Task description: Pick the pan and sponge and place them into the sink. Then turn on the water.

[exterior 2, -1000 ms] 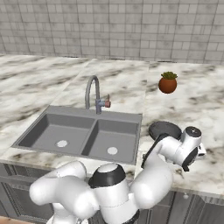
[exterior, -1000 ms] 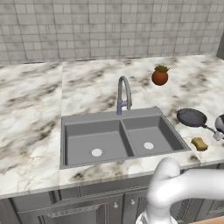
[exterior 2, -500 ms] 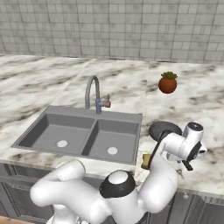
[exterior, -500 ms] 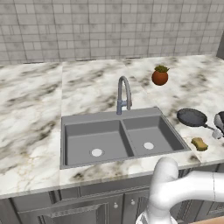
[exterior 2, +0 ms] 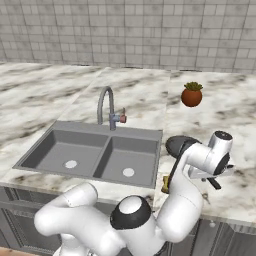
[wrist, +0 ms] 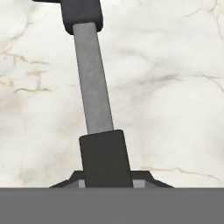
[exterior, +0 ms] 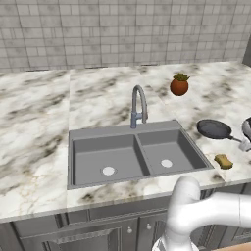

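Gripping item one: end effector [wrist: 105,177], fingers pressed together on the thin straight handle of the small round dark grey frying pan [exterior: 214,129]; in the hand view the handle [wrist: 93,87] runs from the fingertips toward 12 o'clock, a black end sleeve sitting right at the pinch.

Item two: frying pan, held just above the white-and-brown marbled stone bench [exterior: 39,127], just off the right rim of the sink at about 3 o'clock in the left base view. Judged rigid and moderately heavy; held this far out on the handle, the bowl would likely droop or swivel in the pinch, so a hold nearer the bowl would be steadier. Smooth handle, probably slippery.

Item three: tiny yellow block sponge [exterior: 223,161], on the bench at 5 o'clock from the pan, near the sink's front right corner. Judged soft, light, best pinched across its short sides.

Item four: dark grey rectangular double-basin sink [exterior: 73,147], both basins bare but for pale drains; tall arched grey faucet [exterior: 138,105] at its 12 o'clock rim.

Item five: red-orange round pot with green plant [exterior: 179,85], well apart at 1 o'clock.

Obscured: in the right base view the white arm covers most of the pan and nearly all of the sponge; the fingertips are cut off low in the hand view.
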You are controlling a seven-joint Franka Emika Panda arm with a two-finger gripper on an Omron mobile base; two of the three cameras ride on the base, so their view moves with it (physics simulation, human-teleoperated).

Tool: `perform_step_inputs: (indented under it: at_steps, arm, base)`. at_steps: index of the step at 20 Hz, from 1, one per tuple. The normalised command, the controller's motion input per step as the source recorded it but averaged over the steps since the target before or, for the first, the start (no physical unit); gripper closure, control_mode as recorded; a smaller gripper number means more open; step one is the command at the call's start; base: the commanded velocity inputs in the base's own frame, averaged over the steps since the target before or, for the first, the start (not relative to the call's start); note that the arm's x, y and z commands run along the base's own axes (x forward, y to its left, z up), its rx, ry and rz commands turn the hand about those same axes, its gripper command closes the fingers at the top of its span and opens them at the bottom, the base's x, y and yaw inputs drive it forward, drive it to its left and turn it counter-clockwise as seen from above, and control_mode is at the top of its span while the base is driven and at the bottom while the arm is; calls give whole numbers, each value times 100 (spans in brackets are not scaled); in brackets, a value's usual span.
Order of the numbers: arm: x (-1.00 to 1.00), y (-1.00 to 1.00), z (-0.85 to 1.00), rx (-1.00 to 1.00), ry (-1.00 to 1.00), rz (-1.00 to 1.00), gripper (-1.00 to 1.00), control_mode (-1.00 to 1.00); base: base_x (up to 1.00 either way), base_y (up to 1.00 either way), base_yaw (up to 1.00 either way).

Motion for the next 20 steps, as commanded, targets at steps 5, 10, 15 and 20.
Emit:
perform_step_inputs:
  at_steps: [5, 10, 15, 20]
  arm:
    - [-17, 74, 2, -2, 0, 6, 100, -100]
    - [-11, 82, 7, -4, 0, 8, 100, -100]
    - [-12, 86, 6, -5, 0, 8, 100, -100]
    - [-6, 82, 2, -6, 0, 7, 100, -100]
  base:
    - [0, 0, 0]
    - [0, 0, 0]
    - [0, 0, 0]
    - [0, 0, 0]
